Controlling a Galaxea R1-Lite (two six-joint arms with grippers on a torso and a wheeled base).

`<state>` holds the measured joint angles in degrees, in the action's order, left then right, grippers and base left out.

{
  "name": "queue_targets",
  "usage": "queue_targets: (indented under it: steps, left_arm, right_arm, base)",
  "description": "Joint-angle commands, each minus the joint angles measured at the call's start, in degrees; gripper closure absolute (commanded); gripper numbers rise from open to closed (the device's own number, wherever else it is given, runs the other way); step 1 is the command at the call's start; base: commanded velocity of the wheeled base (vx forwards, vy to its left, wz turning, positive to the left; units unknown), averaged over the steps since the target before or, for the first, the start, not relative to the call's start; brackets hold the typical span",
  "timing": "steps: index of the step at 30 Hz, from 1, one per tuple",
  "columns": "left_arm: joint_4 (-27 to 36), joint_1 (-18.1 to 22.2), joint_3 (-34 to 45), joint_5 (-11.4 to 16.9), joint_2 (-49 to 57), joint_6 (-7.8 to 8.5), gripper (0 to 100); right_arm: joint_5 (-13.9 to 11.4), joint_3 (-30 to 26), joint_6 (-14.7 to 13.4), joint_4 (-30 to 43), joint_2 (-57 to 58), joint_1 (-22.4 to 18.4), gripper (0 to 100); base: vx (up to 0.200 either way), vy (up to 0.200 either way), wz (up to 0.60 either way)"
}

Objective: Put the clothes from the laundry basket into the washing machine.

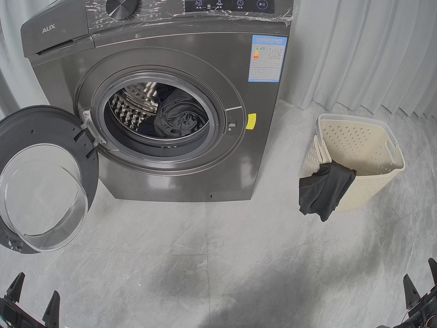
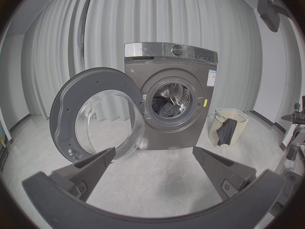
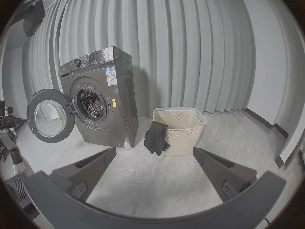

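The grey washing machine (image 1: 182,115) stands with its round door (image 1: 41,178) swung wide to the left. Dark clothes (image 1: 178,115) lie inside the drum (image 2: 170,104). To its right on the floor stands the cream laundry basket (image 1: 364,160), with a dark garment (image 1: 324,190) draped over its front rim. My left gripper (image 1: 34,297) is low at the near left, open and holding nothing. My right gripper (image 1: 421,281) is low at the near right, open and holding nothing, well short of the basket (image 3: 182,129) and the hanging garment (image 3: 156,138).
Grey curtains (image 1: 364,37) hang behind the machine and basket. The open door (image 2: 95,112) juts out over the floor on the left. Bare grey floor (image 1: 205,260) lies between my grippers and the machine.
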<state>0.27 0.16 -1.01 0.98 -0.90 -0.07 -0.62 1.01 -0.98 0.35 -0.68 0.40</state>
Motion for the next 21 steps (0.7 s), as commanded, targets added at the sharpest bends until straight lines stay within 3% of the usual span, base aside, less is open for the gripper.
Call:
queue_targets:
  steps: [1,7,16,21]
  left_arm:
    - [0.0,-0.07,1.01,0.08,0.46,-0.01,0]
    - [0.0,-0.07,1.01,0.08,0.46,-0.01,0]
    - [0.0,-0.07,1.01,-0.01,0.46,0.07,0]
    - [0.0,-0.07,1.01,-0.01,0.46,-0.01,0]
  right_arm:
    - [0.01,-0.92,0.01,0.0,0.59,0.04,0]
    - [-0.08,-0.92,0.01,0.0,0.59,0.04,0]
    - [-0.08,-0.92,0.1,0.0,0.59,0.04,0]
    - [0.01,-0.92,0.1,0.0,0.59,0.04,0]
  base:
    - [0.0,-0.2,0.0]
    - [0.0,-0.2,0.0]
    - [0.0,0.0,0.0]
    - [0.0,-0.2,0.0]
